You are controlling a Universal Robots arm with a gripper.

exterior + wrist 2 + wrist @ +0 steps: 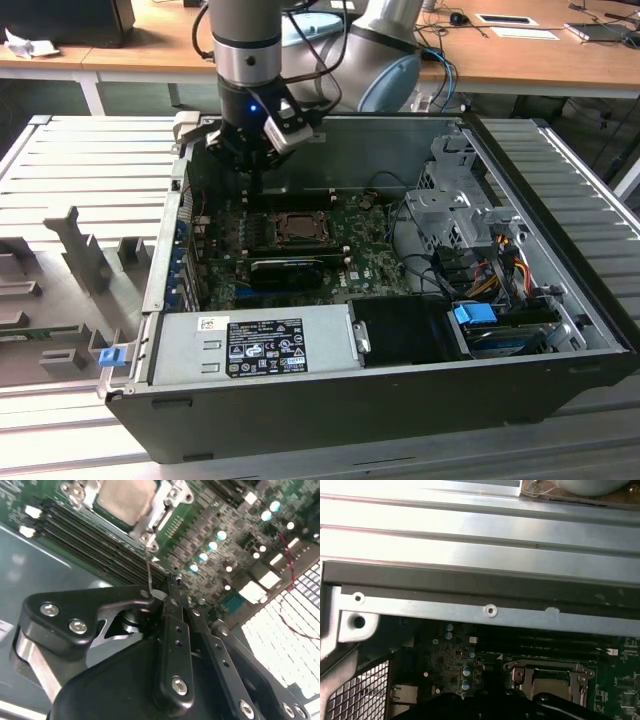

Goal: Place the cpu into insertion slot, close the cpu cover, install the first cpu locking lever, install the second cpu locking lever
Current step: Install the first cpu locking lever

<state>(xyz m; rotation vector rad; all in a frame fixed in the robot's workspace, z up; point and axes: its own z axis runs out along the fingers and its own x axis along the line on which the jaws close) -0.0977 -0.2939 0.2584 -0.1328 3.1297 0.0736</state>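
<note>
1. The black two-fingered tool (257,182) is hanging over the green circuit board (372,252) inside the open black computer case (300,405). It sits in the upper-left-centre of the exterior view, just above the square dark insertion slot with its metal rim (279,230).
2. The small flat pale grey-beige cpu (122,497) is lying in that slot at the centre of the exterior view. The thin silver-grey square cpu cover (151,526) appears to be lying down around it.
3. In the second wrist view the tool's jaws are drawn narrow. A thin metal lever rod (149,577) is running up to the tip, but I cannot tell whether the rod is actually being pinched.
4. Judging by this, placing the chip and closing the cover are looking done, and a locking lever step is in hand.
5. That step is calling for a firm hold on a thin, springy rod, and a guided swing under its catch without slipping off.
6. Counting: one tool, one chip, one slot, one cover and one lever rod clearly showing.
</note>
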